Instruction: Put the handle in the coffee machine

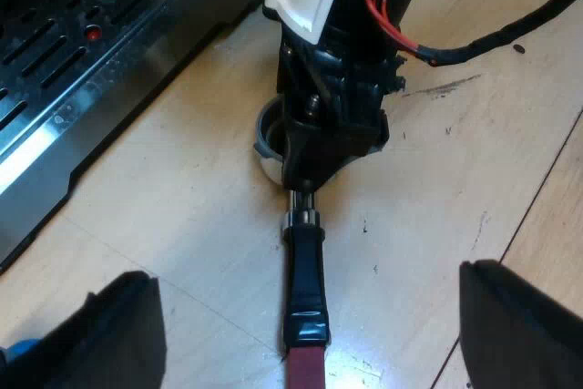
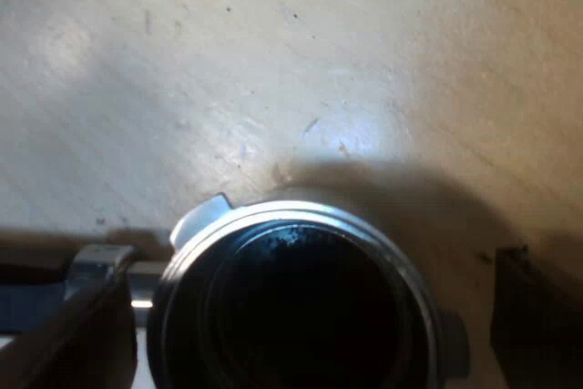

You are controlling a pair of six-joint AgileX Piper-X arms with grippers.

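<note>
Pale wooden tabletop (image 1: 455, 179) under everything, scuffed and marked in places. Metal holder (image 1: 305, 252) lay flat on the wood, loose, not locked into anything. All positions below are taken from it. Espresso machine (image 1: 82, 61) stood near the holder's basket end, its slotted steel tray the closest part, with a strip of bare wood between the two. Right gripper (image 1: 319, 157) hung directly over the basket, pointing down at it. From its own camera the right gripper (image 2: 291, 316) had one black finger on each side of the holder's round rim (image 2: 301, 216). The far finger (image 2: 537, 316) stood clear of the rim with wood showing in the gap, so I logged the fingers as spread around the basket and not clamped. The basket's inside read dark with a few pale specks, and I could not tell what was in it. Left gripper (image 1: 305, 275) hovered above the handle's red end (image 1: 305, 373), fingers wide apart, holding nothing, the handle running between them. Progress, as I judged it: early. Arms were lined up on the holder, but no grasp was made and no lift. Pickup, carry to the machine's front, seating and the locking twist were all not yet done.
</note>
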